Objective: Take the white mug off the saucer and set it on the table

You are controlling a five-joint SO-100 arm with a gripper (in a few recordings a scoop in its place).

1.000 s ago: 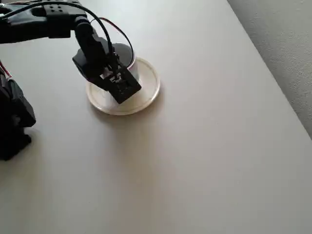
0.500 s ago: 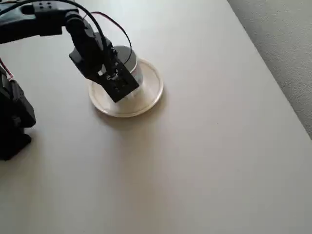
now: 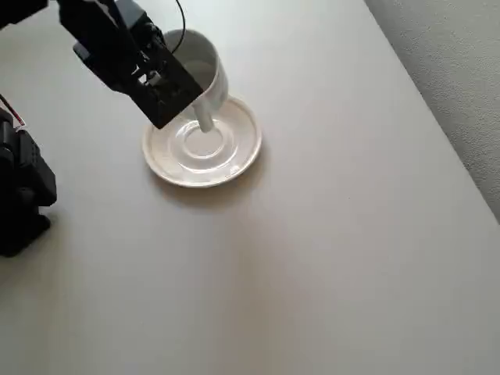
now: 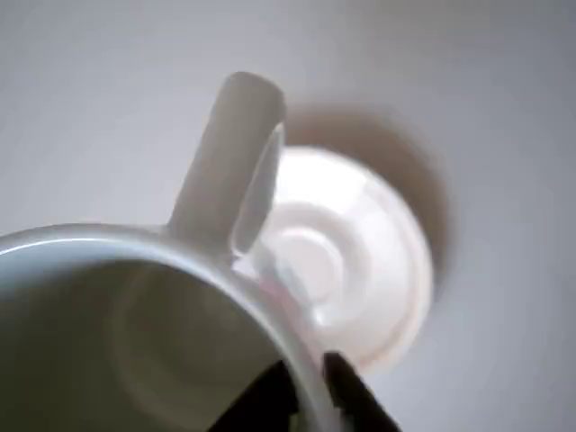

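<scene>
- In the wrist view the gripper [image 4: 306, 391] shows as two dark fingertips at the bottom edge, one on each side of the rim of the white mug [image 4: 135, 315]; the jaws are nearly together, pinching the mug's wall.
- In the overhead view the gripper [image 3: 183, 92] is mostly hidden under the black wrist body, so its fingers cannot be made out there.
- The white mug [image 3: 201, 72] hangs tilted in the overhead view, lifted clear of the saucer [image 3: 234, 148], with its mouth open to the camera and its handle pointing down toward the saucer's centre ring.
- The arm covers the mug's left side in the overhead view; the wrist view is blurred and cuts the mug off at the left and bottom edges.
- The mug is plain white, cylindrical, with one loop handle; any line or print on it is too faint to tell.
- The saucer [image 4: 360, 261] is round, cream-white, with a raised rim and a circular centre ring, and it lies bare on the table [image 3: 328, 250].
- The table is flat, matte beige-grey; its straight edge runs down the right, with textured grey floor [image 3: 453, 62] beyond.
</scene>
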